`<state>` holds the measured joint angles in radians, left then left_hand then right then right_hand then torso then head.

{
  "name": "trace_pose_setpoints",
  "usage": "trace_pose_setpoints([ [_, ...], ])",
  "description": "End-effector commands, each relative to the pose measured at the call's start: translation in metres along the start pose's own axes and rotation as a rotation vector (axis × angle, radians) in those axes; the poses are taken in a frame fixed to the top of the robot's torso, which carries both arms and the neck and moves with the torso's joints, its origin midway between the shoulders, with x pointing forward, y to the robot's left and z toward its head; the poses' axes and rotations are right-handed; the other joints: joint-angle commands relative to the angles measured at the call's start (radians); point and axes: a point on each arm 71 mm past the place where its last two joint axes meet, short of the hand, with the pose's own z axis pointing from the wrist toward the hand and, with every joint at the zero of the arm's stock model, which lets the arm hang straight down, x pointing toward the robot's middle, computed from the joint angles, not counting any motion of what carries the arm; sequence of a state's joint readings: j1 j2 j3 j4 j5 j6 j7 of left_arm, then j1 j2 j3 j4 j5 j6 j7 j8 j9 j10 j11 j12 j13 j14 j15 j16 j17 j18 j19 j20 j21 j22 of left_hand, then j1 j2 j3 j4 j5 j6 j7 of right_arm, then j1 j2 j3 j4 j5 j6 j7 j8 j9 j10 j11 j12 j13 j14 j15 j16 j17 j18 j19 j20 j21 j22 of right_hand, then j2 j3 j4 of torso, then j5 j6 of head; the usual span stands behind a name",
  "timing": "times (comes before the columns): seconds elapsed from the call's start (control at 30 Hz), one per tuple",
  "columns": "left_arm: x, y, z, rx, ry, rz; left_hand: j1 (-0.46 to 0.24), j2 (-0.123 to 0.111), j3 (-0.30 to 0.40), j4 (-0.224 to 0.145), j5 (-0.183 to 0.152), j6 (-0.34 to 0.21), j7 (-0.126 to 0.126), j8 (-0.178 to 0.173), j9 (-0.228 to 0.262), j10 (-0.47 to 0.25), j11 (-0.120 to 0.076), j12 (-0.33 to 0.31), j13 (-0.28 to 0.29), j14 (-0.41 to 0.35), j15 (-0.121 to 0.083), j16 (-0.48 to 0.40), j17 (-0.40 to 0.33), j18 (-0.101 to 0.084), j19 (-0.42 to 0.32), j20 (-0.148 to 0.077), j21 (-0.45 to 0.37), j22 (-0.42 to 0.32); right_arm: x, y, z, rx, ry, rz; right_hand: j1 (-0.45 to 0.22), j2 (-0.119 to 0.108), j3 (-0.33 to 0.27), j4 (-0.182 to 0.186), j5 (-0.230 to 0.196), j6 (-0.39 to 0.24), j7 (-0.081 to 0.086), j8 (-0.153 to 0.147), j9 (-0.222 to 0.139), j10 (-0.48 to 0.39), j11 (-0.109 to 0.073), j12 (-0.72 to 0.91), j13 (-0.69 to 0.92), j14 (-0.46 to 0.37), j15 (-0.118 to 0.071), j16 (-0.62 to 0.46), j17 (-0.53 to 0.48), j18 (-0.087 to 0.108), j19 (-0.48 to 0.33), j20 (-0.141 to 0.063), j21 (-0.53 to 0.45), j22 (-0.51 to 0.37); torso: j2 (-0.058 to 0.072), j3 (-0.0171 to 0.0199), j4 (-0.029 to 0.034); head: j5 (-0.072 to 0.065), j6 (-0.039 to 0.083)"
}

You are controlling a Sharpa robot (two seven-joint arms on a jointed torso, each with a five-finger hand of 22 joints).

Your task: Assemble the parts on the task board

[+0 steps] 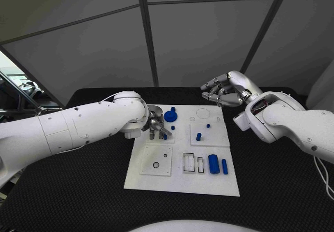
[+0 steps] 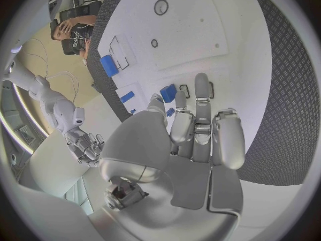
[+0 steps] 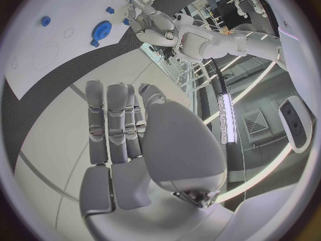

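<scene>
Over the flat white task board [image 1: 182, 186] at ten o'clock, the silver left hand [image 1: 156, 124] reaches, fingers apart and empty, for a small blue part [image 1: 163, 136]; closing on it seems next. The right hand [image 1: 221, 90] waits at one o'clock, fingers loose, nothing held.

The left hand [image 2: 194, 139] hung over the task board [image 2: 200, 32] with its fingers [image 2: 203, 99] stretched out straight and nothing between them. A blue block [image 2: 168, 92] lay on the board just beside those fingertips, a blue cylinder [image 2: 108, 66] farther off near the board's edge, and a smaller blue piece [image 2: 127, 96] between the two. The right hand [image 2: 85, 144] hovered beyond the board, well apart from it.
</scene>
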<state>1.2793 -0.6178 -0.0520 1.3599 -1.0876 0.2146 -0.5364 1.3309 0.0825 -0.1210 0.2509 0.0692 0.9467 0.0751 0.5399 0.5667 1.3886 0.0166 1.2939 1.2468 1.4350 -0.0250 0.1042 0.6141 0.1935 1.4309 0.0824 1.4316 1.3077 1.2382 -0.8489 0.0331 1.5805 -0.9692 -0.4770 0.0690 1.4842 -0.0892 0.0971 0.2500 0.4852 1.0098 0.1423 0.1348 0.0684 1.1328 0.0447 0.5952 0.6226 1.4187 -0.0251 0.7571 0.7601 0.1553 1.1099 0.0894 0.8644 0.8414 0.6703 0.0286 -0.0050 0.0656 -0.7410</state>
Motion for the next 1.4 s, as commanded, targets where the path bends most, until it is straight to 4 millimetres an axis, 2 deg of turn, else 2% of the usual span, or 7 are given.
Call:
trace_pose_setpoints([
  [0.03, -0.001, 0.000, 0.000, -0.008, 0.001, 0.012, 0.011, -0.001, 0.009, -0.001, 0.003, -0.006, -0.002, 0.003, 0.002, 0.002, -0.007, 0.008, 0.001, 0.005, -0.001, -0.005, 0.002, -0.141, 0.004, 0.001, 0.005, 0.042, 0.000, 0.003, 0.001, -0.013, 0.007, -0.010, 0.002, -0.012, 0.007, -0.002, 0.005, -0.008, 0.000, -0.003, -0.001, 0.000, 0.006, -0.003, -0.001, 0.007, 0.002, 0.004, 0.002, 0.007, 0.006, -0.002, 0.001, 0.001, 0.000, 0.0003, 0.0002, 0.000, -0.001],
  [0.67, -0.001, 0.000, -0.001, 0.008, -0.006, -0.010, 0.119, 0.002, 0.206, -0.040, 0.007, -0.023, -0.012, -0.011, 0.020, 0.002, -0.017, 0.008, 0.010, 0.009, -0.007, -0.023, 0.022, -0.144, 0.009, -0.005, 0.011, 0.062, 0.001, 0.003, 0.002, -0.013, 0.012, -0.013, 0.002, -0.019, 0.022, 0.001, 0.032, -0.009, 0.001, -0.006, 0.000, -0.003, 0.007, -0.002, -0.004, 0.009, 0.002, -0.008, 0.001, 0.008, 0.006, -0.002, -0.009, -0.005, 0.000, 0.0002, 0.0006, 0.001, -0.004],
  [0.8, -0.001, 0.002, -0.003, 0.013, -0.006, -0.038, 0.144, -0.027, 0.320, -0.056, 0.010, -0.029, -0.010, -0.015, 0.028, 0.003, -0.017, 0.007, 0.012, 0.008, -0.007, -0.029, 0.025, -0.145, 0.013, -0.007, 0.015, 0.071, 0.002, 0.003, 0.002, -0.014, 0.014, -0.012, 0.001, -0.020, 0.023, 0.002, 0.034, -0.009, 0.001, -0.006, 0.000, -0.003, 0.007, -0.002, -0.004, 0.009, 0.002, -0.009, 0.001, 0.008, 0.005, -0.002, -0.010, -0.006, 0.000, 0.0004, 0.0010, 0.002, -0.005],
  [0.97, -0.001, 0.005, -0.007, 0.019, -0.026, -0.073, 0.053, -0.150, 0.615, -0.053, 0.005, -0.032, -0.003, 0.002, 0.068, 0.012, -0.016, 0.006, 0.014, 0.012, -0.004, -0.035, 0.033, -0.146, 0.016, -0.005, 0.016, 0.082, 0.002, 0.002, 0.002, -0.012, 0.014, -0.013, 0.001, -0.020, 0.023, 0.002, 0.034, -0.009, 0.001, -0.006, 0.000, -0.003, 0.007, -0.002, -0.004, 0.009, 0.002, -0.009, 0.001, 0.008, 0.005, -0.002, -0.010, -0.006, 0.000, 0.0005, 0.0022, 0.004, -0.004],
  [1.03, -0.003, 0.007, -0.009, 0.019, -0.050, -0.100, 0.021, -0.174, 0.686, -0.070, 0.004, -0.032, -0.005, 0.011, 0.083, 0.013, -0.017, 0.005, 0.014, 0.013, -0.005, -0.035, 0.035, -0.146, 0.017, -0.004, 0.015, 0.084, 0.001, 0.001, 0.002, -0.010, 0.014, -0.014, 0.000, -0.020, 0.024, 0.003, 0.037, -0.009, 0.001, -0.006, 0.000, -0.003, 0.007, -0.001, -0.004, 0.009, 0.002, -0.011, 0.000, 0.008, 0.005, -0.002, -0.011, -0.006, -0.001, 0.0008, 0.0038, 0.004, -0.005],
  [1.17, -0.004, 0.009, -0.012, 0.022, -0.093, -0.154, -0.047, -0.208, 0.800, -0.113, 0.001, -0.041, -0.007, 0.030, 0.118, 0.017, -0.020, 0.004, 0.013, 0.014, -0.004, -0.035, 0.040, -0.147, 0.018, -0.004, 0.013, 0.088, 0.000, 0.000, 0.002, -0.007, 0.012, -0.017, -0.003, -0.021, 0.025, 0.005, 0.039, -0.010, 0.002, -0.006, 0.000, -0.003, 0.007, -0.001, -0.005, 0.009, 0.002, -0.012, 0.001, 0.008, 0.005, -0.002, -0.012, -0.007, -0.002, 0.0011, 0.0073, 0.006, -0.004],
  [1.4, -0.003, 0.015, -0.021, 0.030, -0.156, -0.203, -0.072, -0.211, 0.828, -0.130, 0.000, -0.039, -0.009, 0.037, 0.130, 0.021, -0.016, 0.008, 0.018, 0.015, -0.007, -0.035, 0.041, -0.149, 0.024, -0.005, 0.018, 0.097, -0.001, -0.002, 0.003, -0.004, 0.010, -0.019, -0.005, -0.021, 0.026, 0.007, 0.041, -0.010, 0.002, -0.006, 0.000, -0.003, 0.008, -0.001, -0.005, 0.009, 0.003, -0.012, 0.001, 0.009, 0.005, -0.002, -0.014, -0.008, -0.002, 0.0044, 0.0124, 0.009, -0.004],
])
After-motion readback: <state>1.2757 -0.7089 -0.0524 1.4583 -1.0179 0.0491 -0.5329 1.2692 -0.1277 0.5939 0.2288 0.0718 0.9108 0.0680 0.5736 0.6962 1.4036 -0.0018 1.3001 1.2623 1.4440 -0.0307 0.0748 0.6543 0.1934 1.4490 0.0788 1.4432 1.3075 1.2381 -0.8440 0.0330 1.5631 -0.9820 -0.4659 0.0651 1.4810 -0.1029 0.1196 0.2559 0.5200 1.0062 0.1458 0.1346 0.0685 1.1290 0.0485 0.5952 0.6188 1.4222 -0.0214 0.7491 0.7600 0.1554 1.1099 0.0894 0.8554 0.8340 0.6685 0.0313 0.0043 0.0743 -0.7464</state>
